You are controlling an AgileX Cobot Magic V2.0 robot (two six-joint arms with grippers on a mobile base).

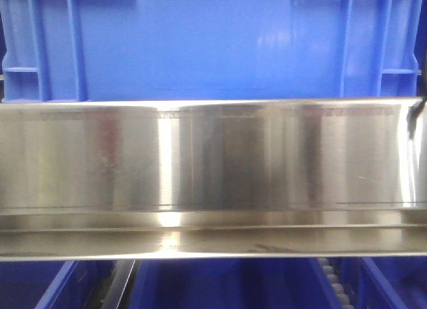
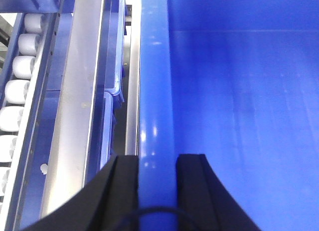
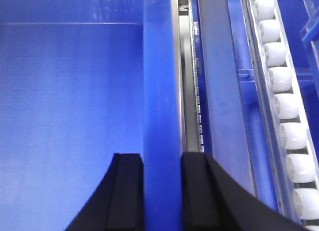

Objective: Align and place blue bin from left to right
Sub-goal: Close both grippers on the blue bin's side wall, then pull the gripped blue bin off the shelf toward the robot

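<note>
Had left fingers (image 2: 124, 186) and right fingers (image 3: 127, 191) clamped on the left and right rims of the blue bin (image 1: 200, 42), just beyond a shiny steel rail (image 1: 213, 162).

We cannot read any words, numbers or signs here. The blue bin (image 1: 200, 42) shows us plain walls with no label. Along the top of the shiny metal rail (image 1: 213, 162) we see faint reddish marks (image 1: 347, 111), but they are too blurry to read.
</note>
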